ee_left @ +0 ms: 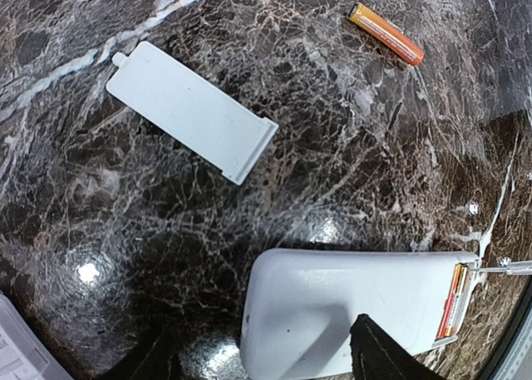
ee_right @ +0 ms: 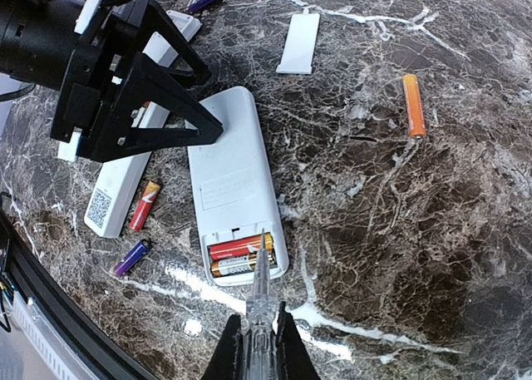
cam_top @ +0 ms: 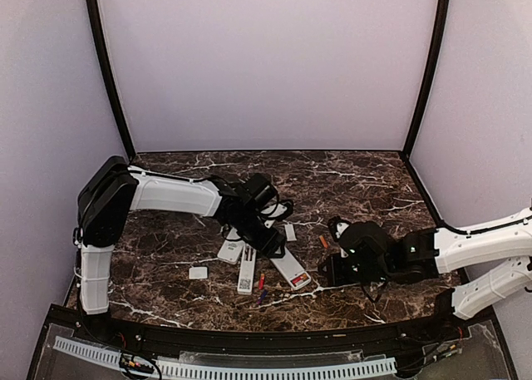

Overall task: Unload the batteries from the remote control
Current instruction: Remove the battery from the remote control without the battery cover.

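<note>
On the worktop (cam_top: 374, 180), two batteries (ee_right: 237, 258) sit side by side in the near end of a remote (ee_right: 233, 168). A second remote (ee_right: 106, 199) lies to its left, with two loose cells (ee_right: 143, 205) between them. A cover (ee_right: 299, 43) lies behind, and another battery (ee_right: 414, 106) lies to the right.

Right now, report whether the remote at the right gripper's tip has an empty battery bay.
Not empty: two batteries lie in the remote's uncovered bay.

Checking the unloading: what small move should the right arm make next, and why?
Probably dip the pick under the upper battery's end and lever it up. Two batteries lie in the remote's open bay, the pick in the shut right gripper points at them, and the open left gripper seems to steady the remote.
</note>
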{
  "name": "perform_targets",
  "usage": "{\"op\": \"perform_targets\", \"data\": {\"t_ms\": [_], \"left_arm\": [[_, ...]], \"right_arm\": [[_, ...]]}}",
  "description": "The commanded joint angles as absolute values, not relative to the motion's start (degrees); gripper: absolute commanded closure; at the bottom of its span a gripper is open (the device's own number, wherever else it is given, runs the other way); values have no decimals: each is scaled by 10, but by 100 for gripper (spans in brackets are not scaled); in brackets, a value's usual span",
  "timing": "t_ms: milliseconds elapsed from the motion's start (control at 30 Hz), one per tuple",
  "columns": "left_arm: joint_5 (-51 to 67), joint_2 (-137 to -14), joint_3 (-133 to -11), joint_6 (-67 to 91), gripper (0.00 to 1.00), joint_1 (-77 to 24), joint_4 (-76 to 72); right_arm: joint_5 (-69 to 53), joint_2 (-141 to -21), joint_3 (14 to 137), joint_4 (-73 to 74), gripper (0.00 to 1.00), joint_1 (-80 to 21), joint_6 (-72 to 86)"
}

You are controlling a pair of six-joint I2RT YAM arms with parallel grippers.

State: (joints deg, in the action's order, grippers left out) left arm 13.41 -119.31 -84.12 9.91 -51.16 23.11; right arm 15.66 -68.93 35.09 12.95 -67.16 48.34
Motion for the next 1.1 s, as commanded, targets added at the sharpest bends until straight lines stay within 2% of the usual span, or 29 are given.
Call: {"op": "perform_targets", "data": {"t_ms": [0, 333, 1067], "left_arm": [[121, -1197, -846, 80, 32, -516, 263], [106, -1210, -844, 51, 48, -540, 271], [61, -1230, -853, 29, 55, -566, 294]], "right_arm": [[153, -705, 373, 126, 100, -668, 467], [155, -723, 388, 147, 100, -668, 458], [154, -718, 390, 191, 100, -669, 450]]}}
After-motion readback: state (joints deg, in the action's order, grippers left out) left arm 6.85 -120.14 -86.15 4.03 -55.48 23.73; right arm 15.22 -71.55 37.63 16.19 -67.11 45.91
